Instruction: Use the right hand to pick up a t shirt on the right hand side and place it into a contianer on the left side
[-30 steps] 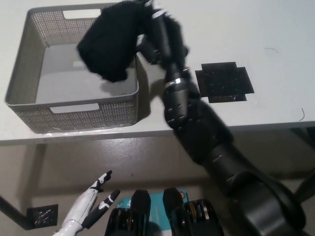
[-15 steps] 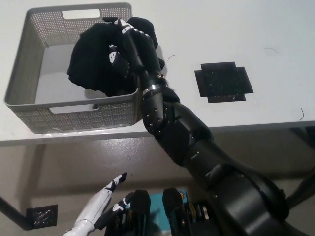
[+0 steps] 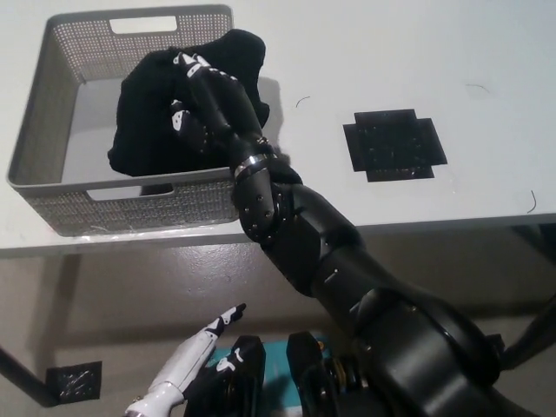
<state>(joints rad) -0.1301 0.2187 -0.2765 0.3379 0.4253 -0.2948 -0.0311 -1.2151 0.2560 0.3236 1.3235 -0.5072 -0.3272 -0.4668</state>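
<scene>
**Spotter:** Start wide, what's on screen?

**Me:** The white table (image 3: 417, 52), and at its left end the grey mesh container (image 3: 52, 187). My black right arm crosses the table's front edge and goes over the container's right wall.

**Spotter:** And the shirt?

**Me:** The black t shirt (image 3: 139, 139) is only partly inside the container, bunched over the right wall, a good part sticking out past the rim. A second ago I was carrying it high over the basket; it has come down since, and the arm has swung further left with it.

**Spotter:** Let go yet?

**Me:** No. The right hand (image 3: 201, 102) is pressed into the cloth, fingers wrapped on it, so I read it as grasping the shirt. I judge the placing is nearly done, only bringing the rest in, the release and pull-out left.

**Spotter:** Anything in the way?

**Me:** The container's wall sits close under my forearm. The black mat (image 3: 395, 145) is well clear on the right. The left hand (image 3: 193, 367) hangs below the table, fingers spread, idle.
</scene>
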